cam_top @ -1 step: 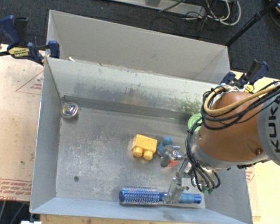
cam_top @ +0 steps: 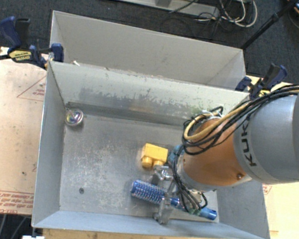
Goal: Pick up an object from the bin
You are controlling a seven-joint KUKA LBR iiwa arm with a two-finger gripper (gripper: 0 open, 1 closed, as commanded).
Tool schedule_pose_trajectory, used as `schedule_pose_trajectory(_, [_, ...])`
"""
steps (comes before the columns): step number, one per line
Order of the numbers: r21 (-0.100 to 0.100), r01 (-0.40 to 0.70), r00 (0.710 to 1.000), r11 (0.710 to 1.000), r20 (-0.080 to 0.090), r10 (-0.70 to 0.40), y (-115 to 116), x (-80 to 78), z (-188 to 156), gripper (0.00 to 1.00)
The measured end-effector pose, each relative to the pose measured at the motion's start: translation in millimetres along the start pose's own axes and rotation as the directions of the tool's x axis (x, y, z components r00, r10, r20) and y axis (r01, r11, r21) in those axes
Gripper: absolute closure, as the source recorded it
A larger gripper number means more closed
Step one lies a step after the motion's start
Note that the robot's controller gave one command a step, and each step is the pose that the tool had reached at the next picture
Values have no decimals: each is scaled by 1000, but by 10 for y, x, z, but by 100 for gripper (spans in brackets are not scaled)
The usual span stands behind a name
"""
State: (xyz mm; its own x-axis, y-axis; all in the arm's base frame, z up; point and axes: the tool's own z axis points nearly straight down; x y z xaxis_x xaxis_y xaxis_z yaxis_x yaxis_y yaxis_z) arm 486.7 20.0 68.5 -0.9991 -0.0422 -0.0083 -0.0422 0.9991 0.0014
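- Blue bristled brush [cam_top: 146, 191]: you'll find it lying flat on the bin floor, close to the front wall and right of the middle. Its bristled head points left and its handle runs right under the arm, ending in a blue tip.
- Your jaws stand over the brush about where the head meets the handle, and their metal end reaches down by the front wall. You cannot tell whether they are apart or together, or whether they touch the brush.
- The orange wrist cover [cam_top: 210, 165] sits just above them, with black and pale cables looped round it.
- A yellow plastic block [cam_top: 153, 154] lies just behind the brush, near the jaws and apart from the bristles.
- A small shiny round metal thing [cam_top: 74, 117] sits in the far left corner of the floor, well apart from the rest.
- The grey metal bin [cam_top: 49, 145] holds all three.
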Motion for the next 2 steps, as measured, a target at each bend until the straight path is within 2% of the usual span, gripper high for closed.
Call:
schedule_pose_trajectory(1, [0, 0, 1000, 1000, -9, 0, -2, 23, -14, 100])
schedule_pose_trajectory(2, [0, 7, 1000, 1000, 1, -7, 151, -237, -1772, 100])
